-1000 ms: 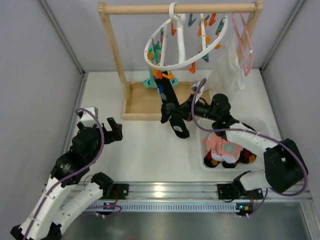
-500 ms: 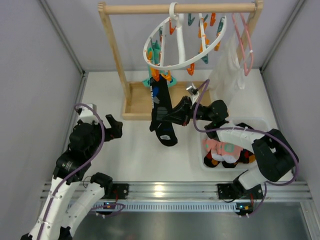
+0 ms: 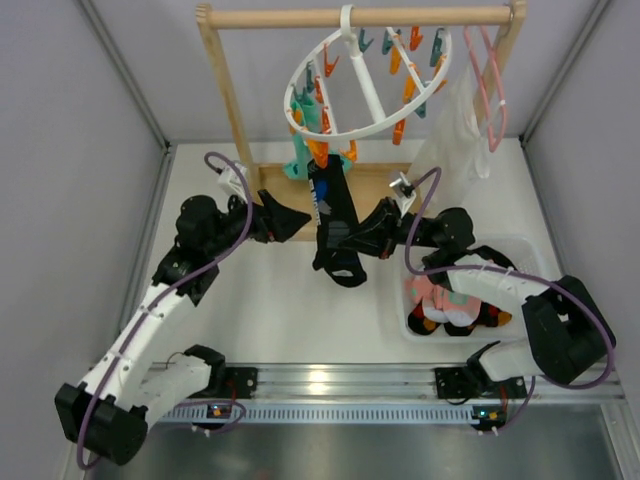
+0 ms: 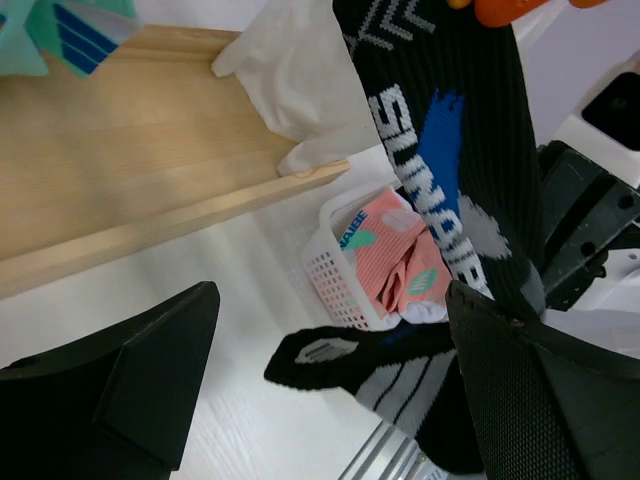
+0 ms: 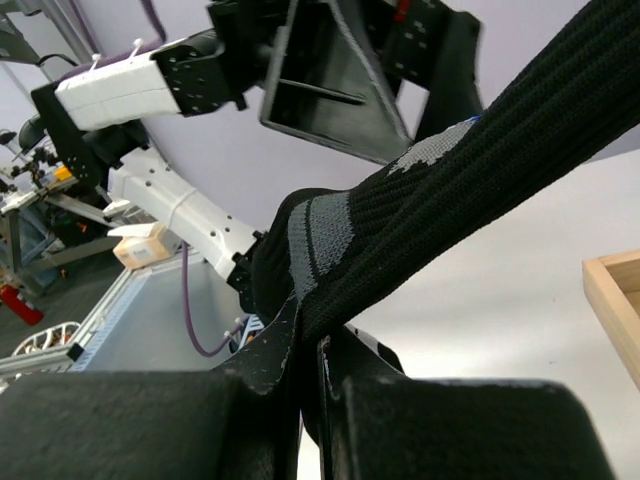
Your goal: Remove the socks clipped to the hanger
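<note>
We see black sock (image 3: 335, 215) hanging from hanger (image 3: 367, 84), top up at orange clip (image 3: 318, 152). Right gripper (image 3: 368, 233) pinches lower part of black sock from right side, fingers pressed tight on cloth. Left gripper (image 3: 287, 222) sits just left of black sock, fingers spread wide, nothing between them. We spot teal sock (image 3: 298, 163) hanging farther back, just left. Pink socks (image 3: 440, 290) lie in white basket (image 4: 330, 280), near right. Hanger hooks on wooden rail (image 3: 300, 17).

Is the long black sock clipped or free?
Clipped: the long black sock hangs from an orange clip on the round white plastic hanger; the right gripper pinches it.
</note>
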Controlling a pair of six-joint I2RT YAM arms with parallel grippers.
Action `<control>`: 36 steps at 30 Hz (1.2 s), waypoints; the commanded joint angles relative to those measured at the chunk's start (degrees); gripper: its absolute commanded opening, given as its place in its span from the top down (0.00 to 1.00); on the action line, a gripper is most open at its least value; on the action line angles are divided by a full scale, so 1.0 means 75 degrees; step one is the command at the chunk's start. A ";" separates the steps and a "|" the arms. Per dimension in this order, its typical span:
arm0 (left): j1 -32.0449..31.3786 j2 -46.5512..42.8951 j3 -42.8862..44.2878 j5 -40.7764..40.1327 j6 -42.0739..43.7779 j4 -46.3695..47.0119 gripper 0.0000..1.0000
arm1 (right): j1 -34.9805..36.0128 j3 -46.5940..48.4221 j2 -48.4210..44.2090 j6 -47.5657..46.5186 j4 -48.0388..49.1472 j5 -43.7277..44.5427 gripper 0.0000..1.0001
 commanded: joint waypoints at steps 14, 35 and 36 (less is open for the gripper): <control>-0.0573 0.1088 0.0292 0.0396 -0.0534 0.3115 0.07 | -0.0286 -0.0100 -0.0394 -0.0206 0.0306 -0.0355 1.00; -0.0760 0.0804 -0.0027 -0.0309 -0.0815 0.3490 0.08 | -0.0357 0.0463 -0.0160 -0.0441 -0.0258 -0.0554 1.00; -0.0923 0.1072 0.0091 -0.0309 -0.0769 0.3513 0.08 | -0.0345 0.0463 -0.0160 -0.0441 -0.0246 -0.0554 1.00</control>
